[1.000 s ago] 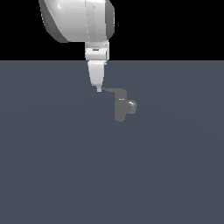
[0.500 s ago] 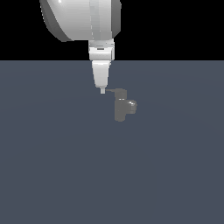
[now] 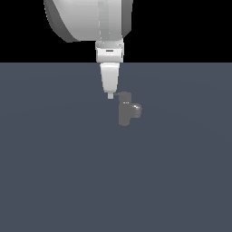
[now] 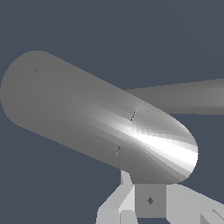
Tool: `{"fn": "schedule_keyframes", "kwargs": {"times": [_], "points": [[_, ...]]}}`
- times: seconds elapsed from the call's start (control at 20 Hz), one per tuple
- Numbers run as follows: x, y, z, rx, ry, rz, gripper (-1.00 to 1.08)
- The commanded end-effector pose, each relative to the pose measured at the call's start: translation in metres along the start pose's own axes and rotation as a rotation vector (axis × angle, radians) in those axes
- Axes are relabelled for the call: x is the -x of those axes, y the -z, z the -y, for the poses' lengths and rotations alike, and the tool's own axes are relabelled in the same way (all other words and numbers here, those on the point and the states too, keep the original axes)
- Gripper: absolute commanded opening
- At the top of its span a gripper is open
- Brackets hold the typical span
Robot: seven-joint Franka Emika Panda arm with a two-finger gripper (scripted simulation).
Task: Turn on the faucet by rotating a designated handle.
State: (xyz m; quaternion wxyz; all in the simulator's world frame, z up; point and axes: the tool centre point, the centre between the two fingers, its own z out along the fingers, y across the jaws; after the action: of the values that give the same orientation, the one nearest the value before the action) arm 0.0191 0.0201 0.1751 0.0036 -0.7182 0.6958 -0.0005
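The small dull-grey metal faucet (image 3: 125, 110) stands just right of the middle of the exterior view, a little above the centre, on the flat dark blue-grey tabletop (image 3: 59, 181). It is a short upright tube with a stubby round spout poking out toward the exterior view's right. The thin flat grey handle (image 3: 118, 94) sticks out from the top of the faucet toward the exterior view's left.

The big white robot arm (image 3: 88, 20) comes down from the top of the frame. Its white pointed tool (image 3: 110, 96) hangs with its tip right at the free end of the handle. I cannot tell if it touches, or if the tool is spread or pressed together.

The tabletop around the faucet reaches to the left, right and bottom edges of the frame.

In the wrist view the grey faucet (image 4: 96, 122) fills the middle, very close.
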Motion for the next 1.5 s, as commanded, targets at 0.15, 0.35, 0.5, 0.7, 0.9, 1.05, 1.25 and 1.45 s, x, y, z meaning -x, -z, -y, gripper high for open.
{"fn": "schedule_keyframes", "kwargs": {"times": [0.15,0.35,0.5,0.7,0.9,1.05,1.25,1.45], "points": [[-0.039,-0.001,-0.008,0.003,-0.013,-0.003,-1.0],[-0.066,-0.001,-0.014,0.004,-0.017,-0.004,-1.0],[-0.086,-0.001,-0.019,0.006,-0.019,-0.004,-1.0],[-0.06,0.0,-0.01,0.003,0.024,0.006,-1.0],[-0.076,0.0,-0.002,0.004,0.016,0.004,-1.0],[-0.089,-0.001,0.003,0.004,0.01,0.003,-1.0],[-0.105,-0.001,0.01,0.004,0.002,0.001,-1.0],[-0.121,-0.001,0.016,0.005,-0.005,-0.001,-1.0]]}}
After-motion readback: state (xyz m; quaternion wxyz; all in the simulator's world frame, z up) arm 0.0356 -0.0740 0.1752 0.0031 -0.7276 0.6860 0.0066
